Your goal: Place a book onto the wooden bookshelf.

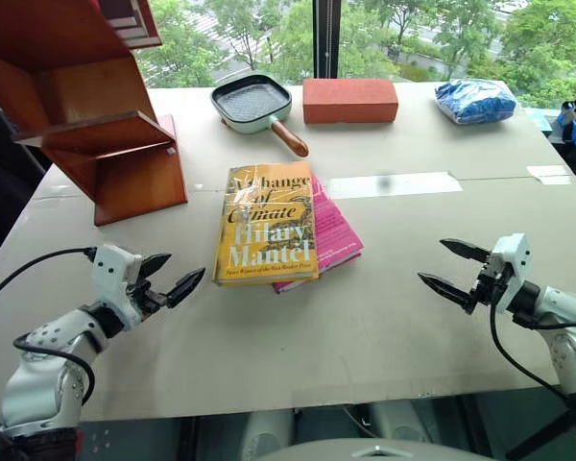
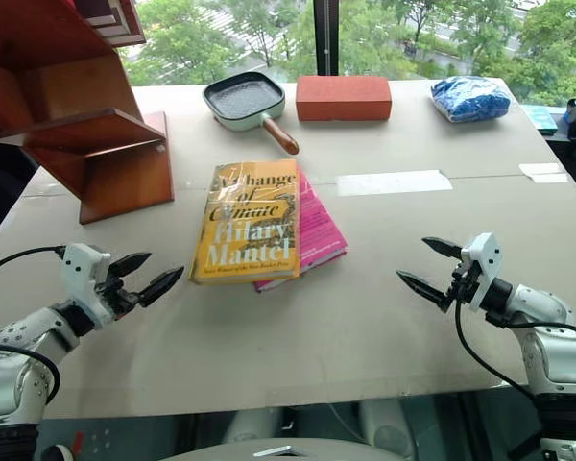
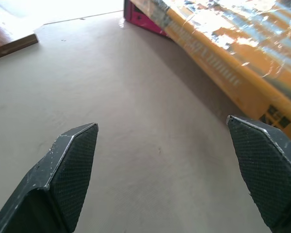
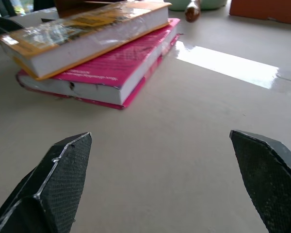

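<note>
Two books lie stacked mid-bench: the book [image 1: 266, 223], yellow-gold with a glossy jacket, rests flat on a pink book [image 1: 332, 233] whose right edge sticks out from under it. The wooden bookshelf [image 1: 86, 106] stands at the far left corner of the bench [image 1: 384, 317], well apart from the stack. My left end effector [image 1: 170, 276] hovers over the bench near the book's left edge, fingers spread, grasping nothing. My right end effector [image 1: 452, 268] hovers well to the right of the stack, also released and empty. Beyond the books sit a small pan [image 1: 252, 102], a red brick [image 1: 349, 100] and a blue bag [image 1: 475, 100].
</note>
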Controlling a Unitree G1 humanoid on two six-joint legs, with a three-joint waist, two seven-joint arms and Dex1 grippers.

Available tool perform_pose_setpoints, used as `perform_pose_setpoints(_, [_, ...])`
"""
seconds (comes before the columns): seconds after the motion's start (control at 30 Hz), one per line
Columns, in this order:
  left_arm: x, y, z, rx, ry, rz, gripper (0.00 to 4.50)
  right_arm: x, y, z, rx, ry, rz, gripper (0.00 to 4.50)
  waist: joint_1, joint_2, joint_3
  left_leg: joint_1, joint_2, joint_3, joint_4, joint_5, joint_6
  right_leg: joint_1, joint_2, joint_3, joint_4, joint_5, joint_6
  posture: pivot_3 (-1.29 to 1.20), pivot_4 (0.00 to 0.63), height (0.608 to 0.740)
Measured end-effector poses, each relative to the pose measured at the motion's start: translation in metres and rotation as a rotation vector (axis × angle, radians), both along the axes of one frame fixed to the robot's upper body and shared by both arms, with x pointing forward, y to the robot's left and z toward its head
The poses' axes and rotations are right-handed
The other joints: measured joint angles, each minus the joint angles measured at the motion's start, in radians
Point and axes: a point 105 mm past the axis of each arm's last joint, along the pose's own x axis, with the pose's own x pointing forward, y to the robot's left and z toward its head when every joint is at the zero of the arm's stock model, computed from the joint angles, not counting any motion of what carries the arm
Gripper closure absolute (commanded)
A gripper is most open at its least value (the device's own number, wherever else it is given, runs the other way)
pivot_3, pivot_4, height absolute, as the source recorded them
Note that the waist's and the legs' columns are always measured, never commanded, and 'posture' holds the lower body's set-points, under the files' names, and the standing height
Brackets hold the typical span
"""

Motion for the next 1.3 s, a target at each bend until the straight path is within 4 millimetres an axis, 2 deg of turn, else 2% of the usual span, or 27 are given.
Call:
perform_pose_setpoints(0.23, [0.019, -0.016, 0.011, -0.238, 0.048, -0.119, 0.12, -0.018, 0.021, 0.039, 0.003, -0.004, 0.160, 0.00, 0.002, -0.003, 0.002, -0.001, 0.000, -0.001, 0.001, 0.000, 0.000, 0.000, 0.000, -0.001, 0.000, 0.000, 0.000, 0.00, 0.150, 0.740])
perform_pose_setpoints(0.37, [0.036, -0.031, 0.022, -0.514, 0.105, -0.189, 0.12, -0.027, 0.035, 0.059, 0.024, -0.013, 0.233, 0.00, 0.003, -0.004, 0.002, -0.001, -0.001, -0.003, 0.002, 0.000, 0.000, 0.001, 0.001, -0.003, 0.000, 0.002, 0.004, 0.00, 0.150, 0.740])
perform_pose_setpoints(0.57, [0.045, -0.047, -0.001, -0.686, 0.346, -0.253, 0.12, -0.031, 0.053, 0.088, 0.067, -0.049, 0.296, 0.00, -0.002, -0.005, 0.002, -0.002, -0.003, -0.004, 0.003, 0.000, 0.000, 0.001, 0.001, -0.003, 0.001, 0.003, 0.004, 0.00, 0.150, 0.740])
perform_pose_setpoints(0.77, [0.056, -0.052, -0.001, -0.723, 0.480, -0.303, 0.12, -0.035, 0.054, 0.091, 0.041, -0.033, 0.301, 0.00, 0.017, -0.004, 0.001, -0.001, -0.005, -0.005, 0.003, 0.000, 0.000, 0.001, 0.000, -0.005, 0.002, 0.002, 0.004, 0.00, 0.150, 0.740])
perform_pose_setpoints(0.9, [0.055, -0.056, 0.001, -0.751, 0.541, -0.350, 0.12, -0.037, 0.053, 0.094, 0.038, -0.036, 0.294, 0.00, 0.024, -0.004, 0.001, -0.002, -0.005, -0.005, 0.003, 0.000, 0.000, 0.001, -0.001, -0.005, 0.002, 0.002, 0.004, 0.00, 0.150, 0.740])
perform_pose_setpoints(1.0, [0.052, -0.065, 0.000, -0.768, 0.602, -0.407, 0.91, -0.040, 0.055, 0.098, 0.037, -0.050, 0.302, 0.00, 0.025, -0.004, 0.001, -0.003, -0.005, -0.005, 0.003, 0.000, 0.000, 0.001, -0.002, -0.005, 0.001, 0.003, 0.003, 0.00, 0.150, 0.740])
perform_pose_setpoints(1.13, [0.048, -0.074, -0.008, -0.802, 0.667, -0.431, 2.69, -0.040, 0.055, 0.098, 0.037, -0.049, 0.302, 0.00, 0.024, -0.005, 0.002, -0.003, -0.005, -0.006, 0.004, 0.000, 0.000, 0.001, -0.003, -0.006, 0.002, 0.003, 0.003, 0.00, 0.150, 0.740])
perform_pose_setpoints(1.17, [0.048, -0.074, -0.007, -0.805, 0.667, -0.436, 2.73, -0.040, 0.055, 0.097, 0.037, -0.049, 0.302, 0.00, 0.024, -0.005, 0.002, -0.003, -0.005, -0.006, 0.004, 0.000, 0.000, 0.001, -0.003, -0.006, 0.002, 0.003, 0.003, 0.00, 0.150, 0.740])
perform_pose_setpoints(1.2, [0.048, -0.075, -0.004, -0.814, 0.664, -0.451, 3.34, -0.040, 0.055, 0.097, 0.037, -0.047, 0.301, 0.00, 0.024, -0.005, 0.002, -0.003, -0.005, -0.006, 0.004, 0.000, 0.000, 0.001, -0.003, -0.006, 0.002, 0.003, 0.003, 0.00, 0.150, 0.740])
perform_pose_setpoints(1.3, [0.048, -0.076, 0.002, -0.818, 0.650, -0.470, 4.15, -0.040, 0.054, 0.097, 0.036, -0.048, 0.303, 0.00, 0.024, -0.005, 0.002, -0.003, -0.004, -0.006, 0.005, 0.000, 0.000, 0.001, -0.003, -0.006, 0.003, 0.003, 0.003, 0.00, 0.150, 0.740])
